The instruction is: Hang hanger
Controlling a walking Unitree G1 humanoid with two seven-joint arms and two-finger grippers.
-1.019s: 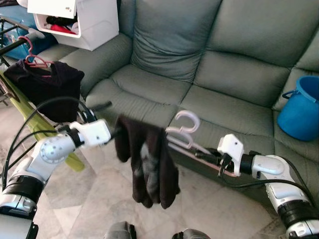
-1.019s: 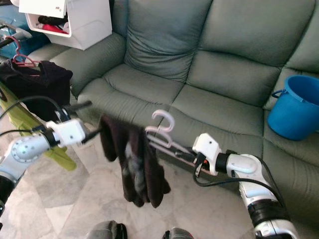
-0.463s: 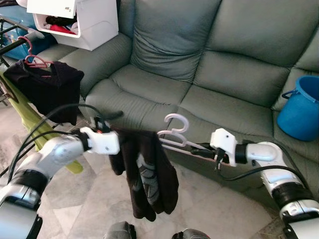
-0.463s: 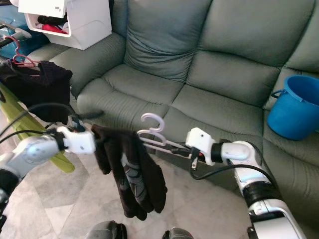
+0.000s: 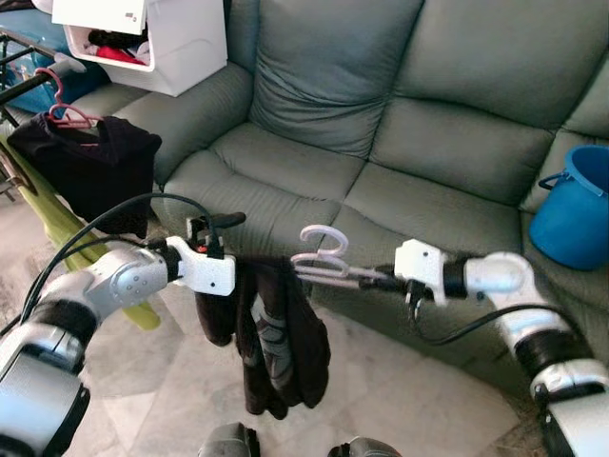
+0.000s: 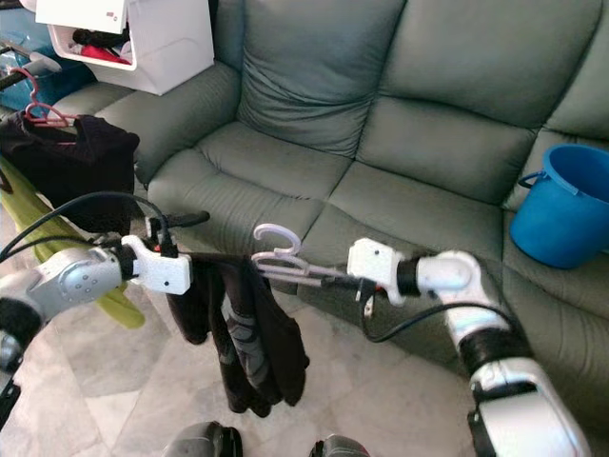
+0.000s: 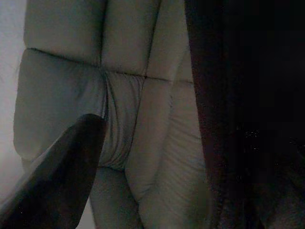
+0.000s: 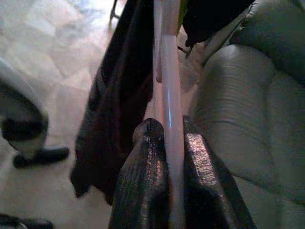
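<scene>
A: Where's the hanger?

B: The pale pink hanger (image 5: pixel 324 262) is held level in front of the grey sofa (image 5: pixel 400 124), between the two arms. The right gripper (image 8: pixel 167 143) has one end; in the right wrist view both black fingers (image 8: pixel 147 162) are pressed on the pink bar, one on each side, no gap. Hook points up, just beyond the fingertips.

A: And the cloth?

B: A dark garment (image 5: pixel 271 333) is draped over the far end of the hanger and hangs down well past the fingertips, over the marble floor (image 5: pixel 143 381).

A: Left side?

B: The left gripper (image 5: pixel 224 221) is right at the garment's top edge, by the other end of the hanger. One finger (image 5: pixel 226 220) sticks out clear of the cloth. In the left wrist view one dark finger (image 7: pixel 62 176) has sofa cushion past it, and the dark cloth sits just beside, across the gap. Looks spread apart, w/ nothing pinched that I can see; can't tell if the other finger touches the cloth.

A: Anything else nearby?

B: Off to the left gripper's outer side, another dark garment on a pink hanger (image 5: pixel 62 112) hangs from a rack (image 5: pixel 24 86). White bin (image 5: pixel 143 38) on the sofa arm. Blue bucket (image 5: pixel 576 209) on the seat, well beyond the right arm.
</scene>
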